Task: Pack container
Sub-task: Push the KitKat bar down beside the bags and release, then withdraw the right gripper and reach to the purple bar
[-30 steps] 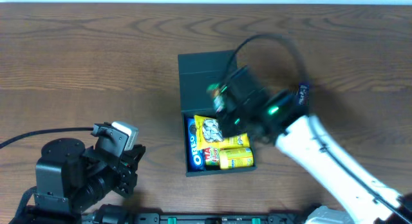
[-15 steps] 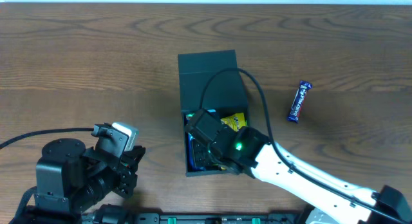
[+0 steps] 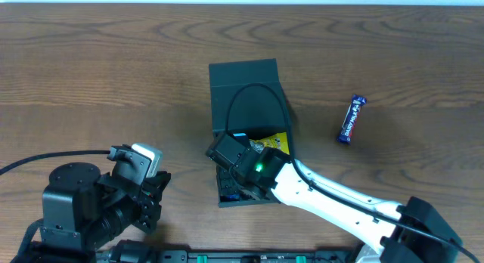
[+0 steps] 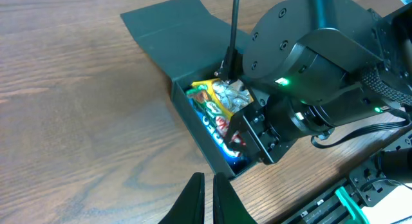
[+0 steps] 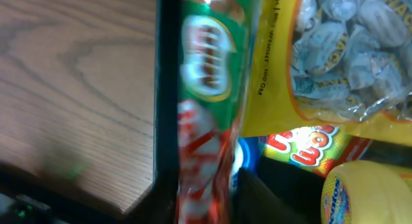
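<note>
The dark container (image 3: 246, 85) lies in the middle of the table with its flap lid folded back, and its wall (image 4: 193, 118) also shows in the left wrist view. Inside are a yellow candy bag (image 5: 322, 63), a yellow roll (image 5: 370, 192) and a blue packet. My right gripper (image 5: 212, 185) is down in the box at its left wall (image 5: 166, 89). It is open around a blurred green and red packet (image 5: 206, 114) standing against that wall. Both dark fingers show. My left gripper (image 4: 208, 198) is shut and empty, over bare wood to the left of the box.
A blue snack bar (image 3: 351, 120) lies on the wood to the right of the container. The left arm's base (image 3: 76, 202) and its cable fill the front left corner. A black rail (image 4: 360, 192) runs along the table's front edge.
My right arm has swung from the box's right side to its left side and reached down inside. Its jaws have parted around the green and red packet. The left arm has not moved.
</note>
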Controlling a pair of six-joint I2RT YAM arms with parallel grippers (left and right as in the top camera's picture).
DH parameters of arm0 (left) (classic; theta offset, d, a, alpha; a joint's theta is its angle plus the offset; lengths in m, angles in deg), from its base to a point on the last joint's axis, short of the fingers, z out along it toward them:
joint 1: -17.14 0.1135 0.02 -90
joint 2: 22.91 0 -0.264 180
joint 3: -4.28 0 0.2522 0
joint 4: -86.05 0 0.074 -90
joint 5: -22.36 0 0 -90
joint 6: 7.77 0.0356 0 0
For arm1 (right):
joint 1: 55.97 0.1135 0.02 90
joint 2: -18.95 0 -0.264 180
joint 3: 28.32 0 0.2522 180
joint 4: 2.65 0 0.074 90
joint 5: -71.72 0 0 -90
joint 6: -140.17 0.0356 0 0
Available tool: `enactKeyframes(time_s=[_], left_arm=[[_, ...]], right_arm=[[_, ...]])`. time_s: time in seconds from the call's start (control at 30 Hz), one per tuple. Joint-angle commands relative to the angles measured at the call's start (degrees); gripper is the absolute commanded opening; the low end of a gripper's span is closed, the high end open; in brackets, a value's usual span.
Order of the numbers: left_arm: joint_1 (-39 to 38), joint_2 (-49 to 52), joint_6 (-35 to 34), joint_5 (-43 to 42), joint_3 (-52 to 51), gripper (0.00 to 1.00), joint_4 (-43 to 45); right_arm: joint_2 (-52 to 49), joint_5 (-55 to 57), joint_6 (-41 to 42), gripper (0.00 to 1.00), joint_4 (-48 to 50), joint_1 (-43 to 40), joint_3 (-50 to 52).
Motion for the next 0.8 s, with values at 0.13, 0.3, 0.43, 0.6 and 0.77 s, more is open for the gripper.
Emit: enactKeyframes(time_s=[0.13, 0.3, 0.43, 0.6, 0.77], left_arm=[[0.17, 0.11, 0.59, -0.42, 0.07, 0.08, -0.26], [0.17, 0.11, 0.61, -0.39, 0.07, 0.08, -0.35], [0.17, 0.11, 0.61, -0.39, 0.07, 0.08, -0.35], [0.17, 0.11, 0.59, -0.39, 0.07, 0.08, -0.35], [0.17, 0.11, 0.59, -0.39, 0.07, 0.08, -0.37]], right_arm=[[-0.09, -0.59, -0.68, 0.67, -0.04, 0.15, -0.07], [2.49, -2.40, -5.49, 0.62, -1.84, -2.47, -3.26], [7.06, 1.51, -9.44, 0.66, -5.88, -6.27, -7.08], [14.21, 13.75, -13.51, 0.75, -10.60, -14.16, -8.90], [15.89, 19.91, -13.92, 0.78, -15.58, -26.60, -8.76]])
